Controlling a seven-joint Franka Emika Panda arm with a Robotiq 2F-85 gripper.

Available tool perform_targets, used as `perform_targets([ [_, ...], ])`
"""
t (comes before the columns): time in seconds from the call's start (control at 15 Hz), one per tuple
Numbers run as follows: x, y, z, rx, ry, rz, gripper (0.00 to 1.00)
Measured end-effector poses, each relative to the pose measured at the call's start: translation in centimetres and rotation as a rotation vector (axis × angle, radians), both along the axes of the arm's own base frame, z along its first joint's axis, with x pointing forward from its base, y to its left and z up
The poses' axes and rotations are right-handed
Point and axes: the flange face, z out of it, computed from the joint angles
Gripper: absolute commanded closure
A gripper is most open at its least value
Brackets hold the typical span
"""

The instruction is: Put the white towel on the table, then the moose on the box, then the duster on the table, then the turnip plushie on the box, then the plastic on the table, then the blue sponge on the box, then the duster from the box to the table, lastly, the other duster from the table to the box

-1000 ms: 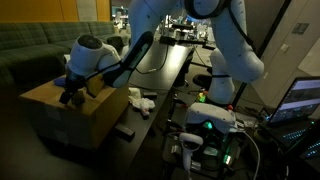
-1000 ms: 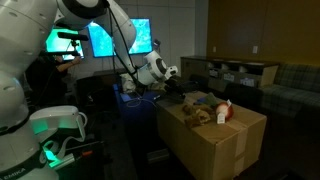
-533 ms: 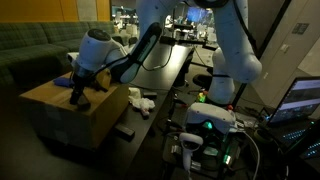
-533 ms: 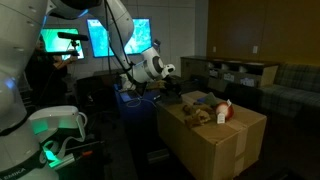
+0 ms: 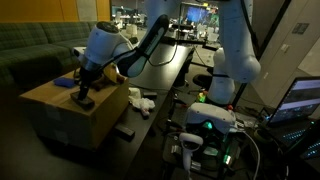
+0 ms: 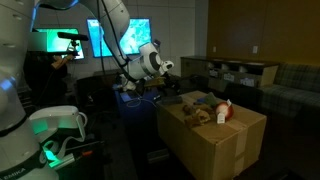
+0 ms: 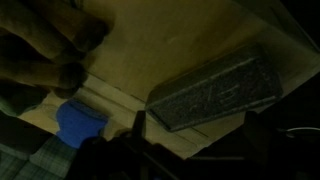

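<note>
Blue sponge [image 5: 62, 82] lies flat on the box [image 5: 60, 120] in an exterior view, by the top's far edge. Your gripper [image 5: 85, 102] hangs just beside it, jaws spread, apparently empty. In an exterior view the box [image 6: 215, 140] holds the sponge among clutter. Wrist view: the sponge [image 7: 78, 122] sits low and left, and a dark rectangular block [image 7: 215, 92] lies right, its long axis slanting.

The room is dim. A green sofa [image 5: 30, 50] sits in shadow, 2 teal-lit monitors [image 6: 120, 38] glow, and low shelving [image 6: 240, 72] lines the tan wall [image 6: 235, 25].
</note>
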Motion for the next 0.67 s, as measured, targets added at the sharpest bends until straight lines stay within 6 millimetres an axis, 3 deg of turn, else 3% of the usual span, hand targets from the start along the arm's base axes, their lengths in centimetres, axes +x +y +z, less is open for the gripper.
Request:
perform_targets([
  [0.67,0.4,-1.9,3.7,0.054,0.082,-0.441,0.00],
])
